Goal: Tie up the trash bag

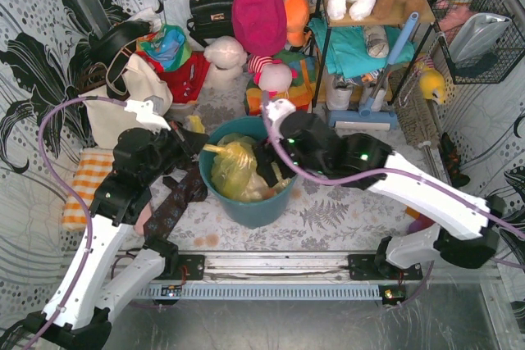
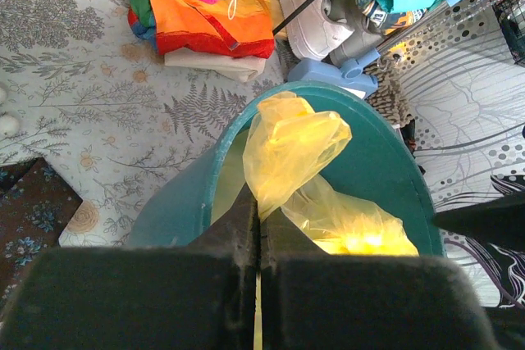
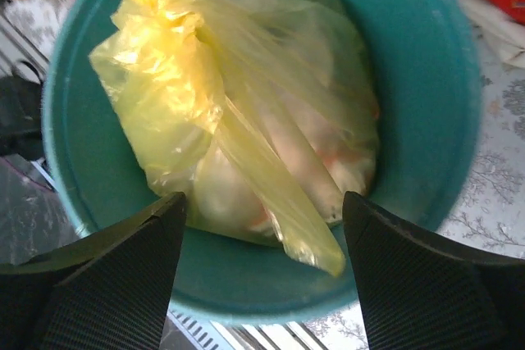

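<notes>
your left gripper [image 2: 256, 202] is clenched. the jaws are pressed flat together and a thin sliver of yellow plastic shows in the seam between them, so it's grasping a twisted tail of the trash bag [image 3: 246, 104]. in the top view that tail runs taut from the gripper tip across to the bag's bunched neck. just ahead of the left fingers, a loose yellow flap stands up over the near rim of the bin [image 2: 385, 153].

your right gripper [image 3: 264, 201] is released. its 2 fingers are spread wide with nothing pinched. the bag sits straight ahead of it, down inside the bin, and fills most of the bin. a 2nd folded tail slants back toward this gripper and ends in the gap between the 2 fingers, nearer the one on the right of the wrist view. can't tell if it touches either. the taut tail leaves the bag's neck ahead and to the left.

from the top, the 2 grippers face each other across the bin with the bag between them. the bag holds pale and orange stuff, can't tell what. a dark patterned cloth [image 1: 176, 202] lies on the table under your left forearm.
</notes>
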